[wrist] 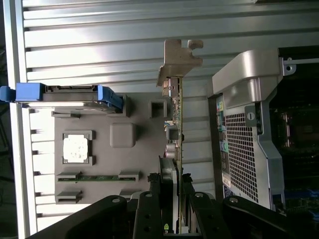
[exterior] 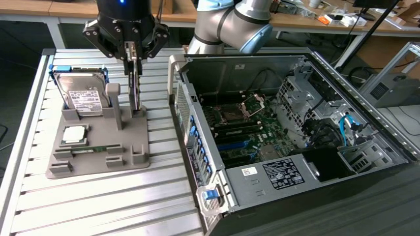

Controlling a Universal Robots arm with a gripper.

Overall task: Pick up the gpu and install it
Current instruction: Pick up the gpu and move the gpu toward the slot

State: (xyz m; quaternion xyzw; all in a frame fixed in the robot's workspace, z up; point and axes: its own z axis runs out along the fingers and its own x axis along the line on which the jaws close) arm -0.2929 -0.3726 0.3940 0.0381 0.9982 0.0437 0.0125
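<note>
Seen from the exterior view's left, a slatted metal counter (exterior: 98, 206) carries a grey holder (exterior: 125, 147). A hard drive (exterior: 82, 96) with a white label stands upright in the holder's rear slot. In front of it a processor chip (exterior: 74, 135) lies flat in its recess, and nearer still a narrow memory strip (exterior: 92, 149) lies in a groove.

At the holder's right rear corner the gripper (exterior: 133, 58) hangs straight down with its jaws clamped on the top of the gpu (exterior: 135, 86). From here the gpu is a thin dark blade, upright and edge-on. Its lower edge is still above the holder's slot posts, and it is not seated there.

The wrist view looks down along the card. It shows the green board of the gpu (wrist: 178, 119), small parts on one face and the silver end bracket (wrist: 177, 62) at the far end. The gripper (wrist: 172, 181) has a black finger (wrist: 149, 204) pressed to each side of the card.

On the exterior view's right, just beside the holder, lies an open computer case (exterior: 196, 88) with its side panel off. Inside it that view shows the motherboard (exterior: 239, 132), blue cables (exterior: 347, 128) by the drive bays and a labelled metal box (exterior: 282, 174) at the near end. The wrist view shows the case's perforated rear panel (wrist: 244, 154), close to the card.
</note>
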